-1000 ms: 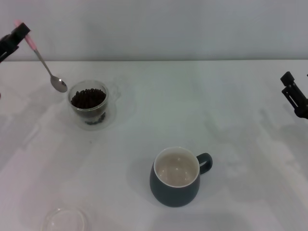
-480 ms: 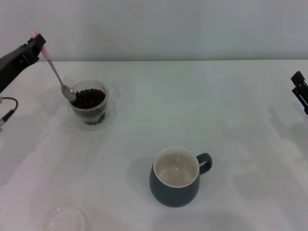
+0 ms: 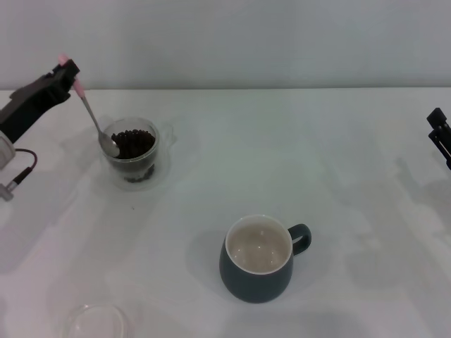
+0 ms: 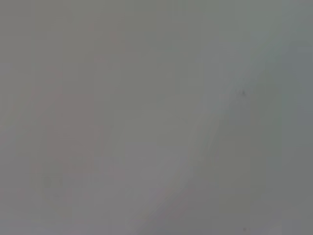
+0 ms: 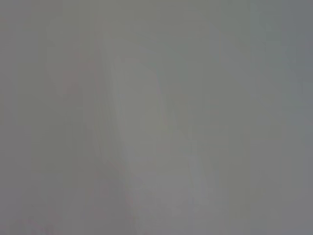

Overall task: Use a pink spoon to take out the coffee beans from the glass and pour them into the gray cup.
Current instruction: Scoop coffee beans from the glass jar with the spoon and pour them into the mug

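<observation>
At about ten o'clock in the head view, the left gripper [image 3: 68,72] is clamped on the pale pink handle end of the pink spoon [image 3: 91,116], whose thin silver shaft slants down toward four o'clock from the fingers. The spoon's bowl sits at the nine o'clock side of the mouth of the glass [image 3: 132,151], at or just inside the rim and level with the top of the coffee beans [image 3: 134,143]; whether the bowl touches the beans cannot be made out. The glass stands upright on the white table [image 3: 282,141] in the upper left of the scene, the dark beans filling it nearly to the rim. At six o'clock, well apart from the glass, the gray cup [image 3: 258,259] stands upright with its cream-white inside showing and its loop handle pointing toward three o'clock. At seven o'clock, near the bottom edge, lies a shallow clear dish [image 3: 95,322]. At three o'clock, the right gripper [image 3: 440,134] shows only partly at the frame's edge, above the table, well apart from every vessel; how far its fingers are spread cannot be told. Both wrist views show only a featureless gray blur.
</observation>
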{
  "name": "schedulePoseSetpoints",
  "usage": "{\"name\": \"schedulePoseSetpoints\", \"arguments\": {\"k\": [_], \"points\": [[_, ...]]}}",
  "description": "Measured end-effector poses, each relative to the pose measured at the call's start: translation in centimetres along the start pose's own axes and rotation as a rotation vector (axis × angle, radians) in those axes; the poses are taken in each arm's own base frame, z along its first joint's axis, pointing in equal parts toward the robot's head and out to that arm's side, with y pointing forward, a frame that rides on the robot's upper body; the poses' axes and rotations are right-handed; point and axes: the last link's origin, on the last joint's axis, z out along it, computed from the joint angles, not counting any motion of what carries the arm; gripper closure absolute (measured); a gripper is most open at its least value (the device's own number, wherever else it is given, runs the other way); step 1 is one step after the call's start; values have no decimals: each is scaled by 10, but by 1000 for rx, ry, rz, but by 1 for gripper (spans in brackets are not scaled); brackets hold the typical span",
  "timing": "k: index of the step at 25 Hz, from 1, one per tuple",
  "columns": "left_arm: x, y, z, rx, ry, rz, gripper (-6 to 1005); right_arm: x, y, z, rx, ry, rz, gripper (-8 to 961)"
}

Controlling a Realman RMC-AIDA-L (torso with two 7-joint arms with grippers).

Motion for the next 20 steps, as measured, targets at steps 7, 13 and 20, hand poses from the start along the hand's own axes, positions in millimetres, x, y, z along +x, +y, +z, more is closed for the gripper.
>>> {"name": "schedulePoseSetpoints", "arguments": {"k": [7, 13, 20], "points": [[-6, 1, 1, 6, -10, -19, 872, 0, -1, 0, 1, 0, -1, 139], [-14, 4, 9, 33, -41, -51, 872, 0, -1, -3, 3, -3, -1, 139], [-18, 4, 12, 50, -58, -69, 872, -1, -1, -4, 3, -5, -1, 139]]}}
